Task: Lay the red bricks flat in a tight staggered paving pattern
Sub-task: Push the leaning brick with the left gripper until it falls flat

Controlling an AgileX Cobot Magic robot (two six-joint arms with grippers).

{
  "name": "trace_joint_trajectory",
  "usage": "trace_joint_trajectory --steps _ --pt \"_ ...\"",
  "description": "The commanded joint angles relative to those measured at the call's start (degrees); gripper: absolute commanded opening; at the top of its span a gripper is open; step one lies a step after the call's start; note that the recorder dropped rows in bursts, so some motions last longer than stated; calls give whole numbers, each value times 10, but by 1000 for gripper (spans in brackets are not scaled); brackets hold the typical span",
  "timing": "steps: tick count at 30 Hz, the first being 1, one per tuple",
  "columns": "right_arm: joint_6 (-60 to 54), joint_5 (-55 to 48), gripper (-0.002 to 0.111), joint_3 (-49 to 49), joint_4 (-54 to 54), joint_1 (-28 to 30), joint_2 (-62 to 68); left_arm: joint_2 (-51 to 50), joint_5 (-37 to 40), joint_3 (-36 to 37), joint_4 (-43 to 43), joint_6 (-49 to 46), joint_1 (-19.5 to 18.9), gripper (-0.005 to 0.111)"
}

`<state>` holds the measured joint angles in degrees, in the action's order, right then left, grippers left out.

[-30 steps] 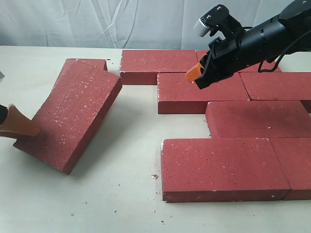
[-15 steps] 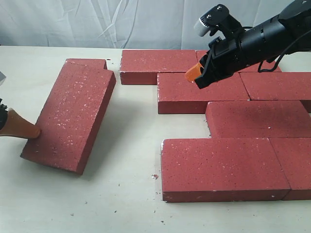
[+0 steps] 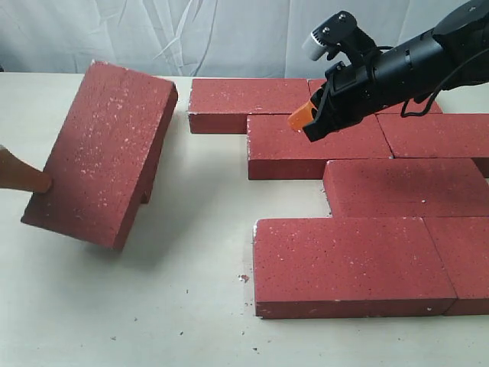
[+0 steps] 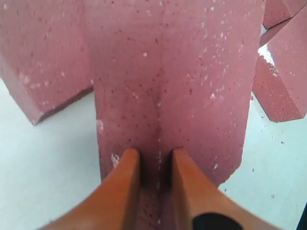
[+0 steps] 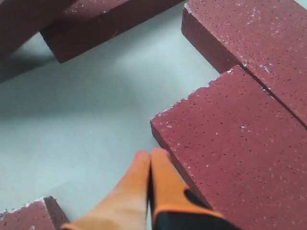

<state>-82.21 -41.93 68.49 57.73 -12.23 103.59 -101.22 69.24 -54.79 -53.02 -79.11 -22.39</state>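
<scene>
Nearest, at the lower right of the exterior view, the front brick (image 3: 351,264) lies flat on the pale surface (image 3: 176,313). Its right end touches a corner brick (image 3: 467,256) that the frame cuts off. Just behind them, offset to the right, a third brick (image 3: 405,187) lies flat against their row.

At the left edge, the left claw (image 3: 44,183) is clamped on the low end of a tilted brick (image 3: 99,153). This brick's far end is raised toward the upper left, and it sits apart from the paved group. The left wrist view shows the orange fingers (image 4: 127,170) pinching it, with another brick (image 4: 43,62) beside it.

Farther back, two middle bricks (image 3: 306,145) lie flat end to end. The right claw (image 3: 296,120) hovers over them, its fingers (image 5: 139,167) pressed together and holding nothing. Farthest back, a rear brick (image 3: 248,99) lies flat before the white backdrop (image 3: 153,30).
</scene>
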Motion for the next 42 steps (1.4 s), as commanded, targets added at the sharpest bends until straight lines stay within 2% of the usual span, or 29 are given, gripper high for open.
trace_joint_trajectory --steps 1,4,8,11,15,20,25,28,30,31,33,36,37,39,40,41,42 --pt "-5 3 -1 -3 8 1 -1 63 7 -2 -32 -26 18 0" --pt "-5 3 -1 -3 8 1 -1 78 7 -27 36 -30 67 0" --pt "-5 3 -1 -3 8 1 -1 75 7 -65 179 31 153 0" --pt "-5 3 -1 -3 9 1 -1 70 7 -87 209 41 191 0" --pt "-5 4 -1 -3 12 1 -1 57 7 -99 188 82 199 0" --pt "-5 2 -1 -3 37 1 -1 39 7 -100 217 143 199 0" --pt "-5 2 -1 -3 38 1 -1 25 7 -100 221 143 199 2" --pt "-5 2 -1 -3 38 1 -1 25 7 -100 225 171 199 22" --pt "-5 2 -1 -3 38 1 -1 25 7 -100 225 175 199 47" --pt "-5 2 -1 -3 38 1 -1 25 7 -100 225 177 199 72" --pt "-5 2 -1 -3 38 1 -1 31 7 -100 258 196 199 93" --pt "-5 5 -1 -3 50 1 -1 55 -61 -118 373 310 199 86" --pt "-7 5 -1 -3 59 1 1 75 -77 -131 433 381 199 76" --pt "-25 16 -1 -3 92 1 14 109 -87 -138 441 465 199 52" --pt "-34 20 -1 -3 127 1 25 120 -68 -136 396 484 201 32" --pt "-35 18 -1 -3 154 1 35 124 -46 -130 365 459 206 11" --pt "-45 5 -1 -2 180 -5 50 129 -31 -113 333 431 221 1"
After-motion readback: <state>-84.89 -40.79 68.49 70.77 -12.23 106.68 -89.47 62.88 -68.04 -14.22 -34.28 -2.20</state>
